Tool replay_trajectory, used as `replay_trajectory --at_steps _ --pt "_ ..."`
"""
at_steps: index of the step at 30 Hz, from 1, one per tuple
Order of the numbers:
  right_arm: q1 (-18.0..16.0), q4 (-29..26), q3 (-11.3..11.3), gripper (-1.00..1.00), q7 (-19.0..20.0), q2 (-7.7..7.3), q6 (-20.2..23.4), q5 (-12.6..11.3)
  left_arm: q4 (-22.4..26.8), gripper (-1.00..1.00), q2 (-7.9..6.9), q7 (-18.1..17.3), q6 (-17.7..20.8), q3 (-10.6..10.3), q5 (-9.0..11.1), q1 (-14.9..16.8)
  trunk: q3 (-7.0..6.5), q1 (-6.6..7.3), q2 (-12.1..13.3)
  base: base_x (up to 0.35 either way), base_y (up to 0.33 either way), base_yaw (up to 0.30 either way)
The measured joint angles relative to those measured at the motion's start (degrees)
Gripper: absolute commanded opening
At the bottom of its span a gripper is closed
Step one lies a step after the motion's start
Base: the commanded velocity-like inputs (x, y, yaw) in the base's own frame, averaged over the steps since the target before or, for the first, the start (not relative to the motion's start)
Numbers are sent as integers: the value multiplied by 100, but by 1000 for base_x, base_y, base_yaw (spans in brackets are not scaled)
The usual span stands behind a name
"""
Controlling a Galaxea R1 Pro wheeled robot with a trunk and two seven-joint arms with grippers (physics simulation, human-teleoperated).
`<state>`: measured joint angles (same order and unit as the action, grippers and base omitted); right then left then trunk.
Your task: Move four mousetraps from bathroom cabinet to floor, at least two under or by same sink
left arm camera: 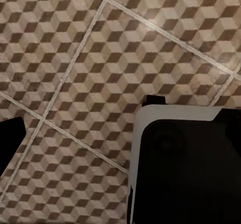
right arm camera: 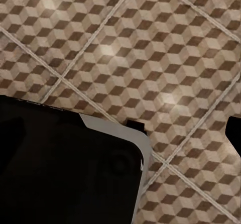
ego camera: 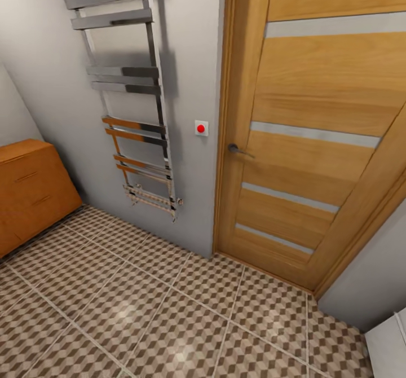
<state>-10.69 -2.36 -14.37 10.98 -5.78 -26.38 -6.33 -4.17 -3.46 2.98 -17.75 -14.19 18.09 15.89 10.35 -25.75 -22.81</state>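
The head view looked down into a corner of the bathroom. The cabinet (ego camera: 31, 189) sat at the left edge against the grey wall (ego camera: 51, 84), orange-brown, with slim bar handles on its drawer fronts, all of them flush. No mousetraps could be made out anywhere on show. Beside the cabinet, a chrome towel rail (ego camera: 132, 101) climbed the wall, and next to that a small white switch with a red button (ego camera: 201, 128). The tall striped door (ego camera: 304, 135) stood to the right with its dark lever handle (ego camera: 238, 150). A white corner of some fixture (ego camera: 389, 347) poked in at lower right, too little to name.

The bathroom floor (ego camera: 169, 316) spread out in cube-patterned tiles with pale grout. Both wrist views looked down on that floor (left arm camera: 75, 58) (right arm camera: 150, 48), past a dark, pale-edged robot body (left arm camera: 186, 169) (right arm camera: 65, 169). Whether either tool was apart or together, I could not tell.
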Motion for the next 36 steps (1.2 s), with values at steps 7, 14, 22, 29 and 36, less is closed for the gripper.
replay_trajectory --at_steps 7,14,22,29,36 --pt "0 1 0 100 0 0 4 0 0 100 0 0 0 0 0 0 -23 0 0 0 0 238" --pt "0 1 0 100 0 0 0 0 0 100 0 0 0 0 0 0 -44 0 0 0 0 240" --pt "0 -2 0 100 0 0 0 0 0 100 0 0 0 0 0 0 -66 0 0 0 0 242" --pt "0 3 0 100 0 0 4 0 0 100 0 0 0 0 0 0 -78 0 0 0 0 246" --pt "0 1 0 100 0 0 4 0 0 100 0 0 0 0 0 0 -79 0 0 0 0 250"
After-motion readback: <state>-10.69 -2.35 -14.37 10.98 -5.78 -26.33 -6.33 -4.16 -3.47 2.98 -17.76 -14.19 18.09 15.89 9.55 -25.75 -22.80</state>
